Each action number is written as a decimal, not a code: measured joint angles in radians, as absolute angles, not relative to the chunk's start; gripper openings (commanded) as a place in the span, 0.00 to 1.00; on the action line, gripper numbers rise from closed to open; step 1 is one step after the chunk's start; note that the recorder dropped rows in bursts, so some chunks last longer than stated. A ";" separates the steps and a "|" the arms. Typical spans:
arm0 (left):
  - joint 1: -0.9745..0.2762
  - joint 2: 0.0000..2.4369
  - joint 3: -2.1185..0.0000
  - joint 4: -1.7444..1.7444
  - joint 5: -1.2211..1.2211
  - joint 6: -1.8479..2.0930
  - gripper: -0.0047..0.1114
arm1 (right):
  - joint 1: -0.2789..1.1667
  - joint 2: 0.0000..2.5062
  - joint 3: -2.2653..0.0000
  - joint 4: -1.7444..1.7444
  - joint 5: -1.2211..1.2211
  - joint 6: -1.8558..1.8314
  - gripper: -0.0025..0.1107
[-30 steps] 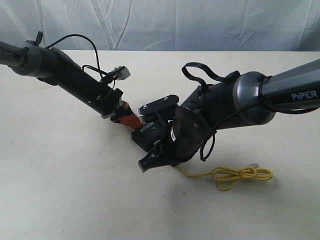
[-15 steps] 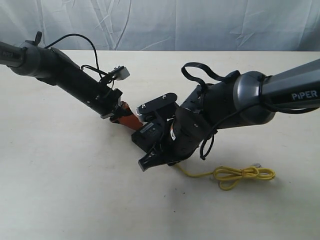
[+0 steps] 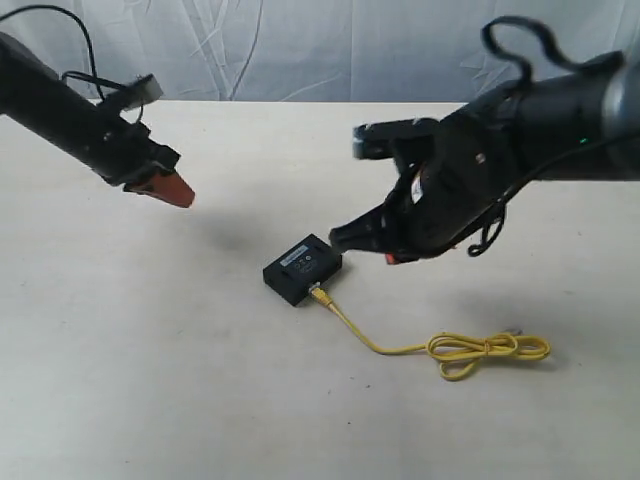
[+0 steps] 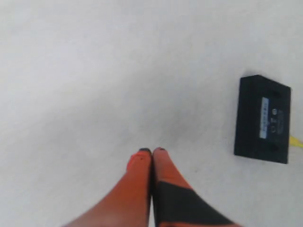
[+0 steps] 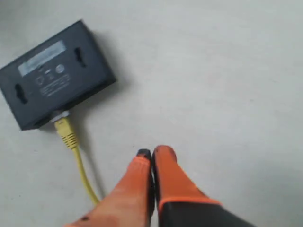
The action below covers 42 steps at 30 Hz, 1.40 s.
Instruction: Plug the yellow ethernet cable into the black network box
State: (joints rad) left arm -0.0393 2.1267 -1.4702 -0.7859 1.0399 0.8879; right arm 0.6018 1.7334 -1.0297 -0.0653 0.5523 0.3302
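The black network box (image 3: 301, 268) lies flat on the pale table, label strip up. One end of the yellow ethernet cable (image 3: 400, 348) sits in the box's side port (image 5: 60, 118); the cord runs right into a loose knotted loop (image 3: 488, 351) with a clear plug at its free end. My left gripper (image 3: 180, 193) hangs shut and empty, raised far to the box's left; the box (image 4: 262, 118) shows in its wrist view beyond the orange fingers (image 4: 152, 152). My right gripper (image 5: 151, 153) is shut on nothing, lifted just right of the box (image 5: 52, 75).
A crumpled white cloth backdrop (image 3: 300, 50) hangs behind the table's far edge. The bulky right arm (image 3: 500, 160) hovers over the table's right half, with a black cable loop above it.
Both arms have pulled up and away from the box, left arm far to the left, right arm up and right. The box, hidden between them before, now lies uncovered with the cable plugged in.
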 measured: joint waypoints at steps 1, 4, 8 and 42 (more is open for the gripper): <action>-0.039 2.041 -1.423 -0.707 0.981 0.822 0.04 | 0.553 1.694 -1.030 -0.040 0.583 0.309 0.02; -0.039 1.831 -1.255 -0.639 0.825 0.758 0.04 | 0.452 1.622 -1.030 0.031 0.662 0.206 0.02; -0.039 1.433 -0.929 -0.630 0.546 0.744 0.04 | 0.318 1.456 -1.025 0.131 0.746 0.032 0.02; -0.039 0.665 -0.547 -0.630 0.435 0.744 0.04 | 0.295 0.627 -0.625 0.098 0.598 -0.011 0.02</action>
State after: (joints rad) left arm -0.0393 0.6647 -0.5473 -0.6299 0.4345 0.7445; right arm 0.2951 0.6268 -0.6250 0.0984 0.5980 -0.0113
